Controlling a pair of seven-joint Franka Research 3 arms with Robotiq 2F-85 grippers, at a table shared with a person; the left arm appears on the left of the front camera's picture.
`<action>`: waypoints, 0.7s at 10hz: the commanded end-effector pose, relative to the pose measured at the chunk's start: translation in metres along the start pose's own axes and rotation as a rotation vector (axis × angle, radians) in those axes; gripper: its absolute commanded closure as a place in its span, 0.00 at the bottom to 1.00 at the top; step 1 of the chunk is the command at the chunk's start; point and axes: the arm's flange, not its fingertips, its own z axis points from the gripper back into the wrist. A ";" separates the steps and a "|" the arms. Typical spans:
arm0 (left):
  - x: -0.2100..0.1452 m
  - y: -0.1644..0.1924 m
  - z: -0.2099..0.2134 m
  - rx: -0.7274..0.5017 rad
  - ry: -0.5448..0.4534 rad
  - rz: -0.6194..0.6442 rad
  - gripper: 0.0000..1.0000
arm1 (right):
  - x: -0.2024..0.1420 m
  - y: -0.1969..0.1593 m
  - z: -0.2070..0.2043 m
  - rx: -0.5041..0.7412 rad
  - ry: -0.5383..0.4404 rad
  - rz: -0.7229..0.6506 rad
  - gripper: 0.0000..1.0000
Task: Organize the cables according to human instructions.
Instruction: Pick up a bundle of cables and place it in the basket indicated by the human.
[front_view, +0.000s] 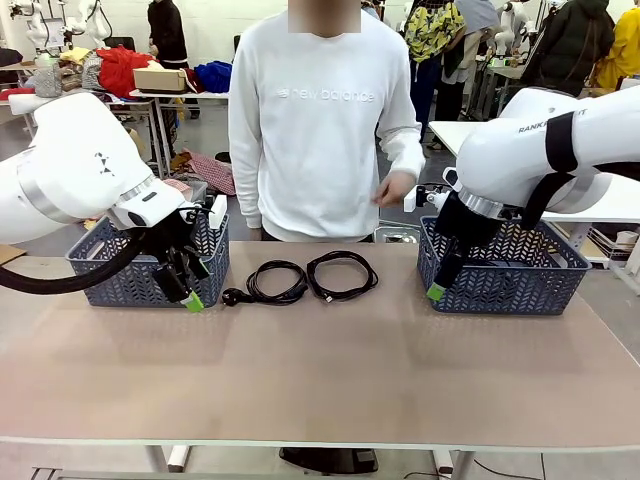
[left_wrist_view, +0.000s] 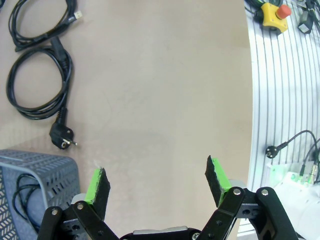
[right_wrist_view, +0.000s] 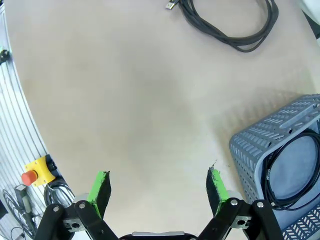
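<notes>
**A:** Desk first: what is lying on that pale beige top (front_view: 330, 380)?

**B:** Two of the cables, out in the middle toward the far edge, coiled flat and just beside each other. The power cable (front_view: 275, 283) is on the robot's left, and its round mains plug (left_wrist_view: 62, 137) points at the left basket. The thinner coil (front_view: 342, 275) lies to its right, with a small flat connector on one end.

**A:** And the other two?

**B:** Each is in a basket. One coil (left_wrist_view: 19, 200) sits inside the grey left basket (front_view: 140, 275). Another (right_wrist_view: 270, 175) curls around the floor of the grey right basket (front_view: 520, 280) (the wrist cameras look down into both).

**A:** What are the jaws doing?

**B:** The left jaws hang over bare desk just off the near corner of the left basket. Their green pads (left_wrist_view: 96, 184) are spread wide with nothing between them. The right jaws are likewise released and empty, beside the near left corner of the right basket.

**A:** Anyone else?

**B:** A person in a white sweatshirt (front_view: 315, 120) stands at the far side. One hand (front_view: 393, 188) is held at waist height, well clear of the cables.
</notes>
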 end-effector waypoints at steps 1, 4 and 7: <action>0.000 -0.001 0.000 0.005 -0.001 0.002 0.00 | 0.000 0.000 0.001 -0.001 -0.002 -0.004 0.00; 0.000 -0.001 0.000 0.005 -0.001 0.002 0.00 | 0.000 0.000 0.001 -0.001 -0.002 -0.004 0.00; 0.000 -0.001 0.000 0.005 -0.001 0.002 0.00 | 0.000 0.000 0.001 -0.001 -0.002 -0.004 0.00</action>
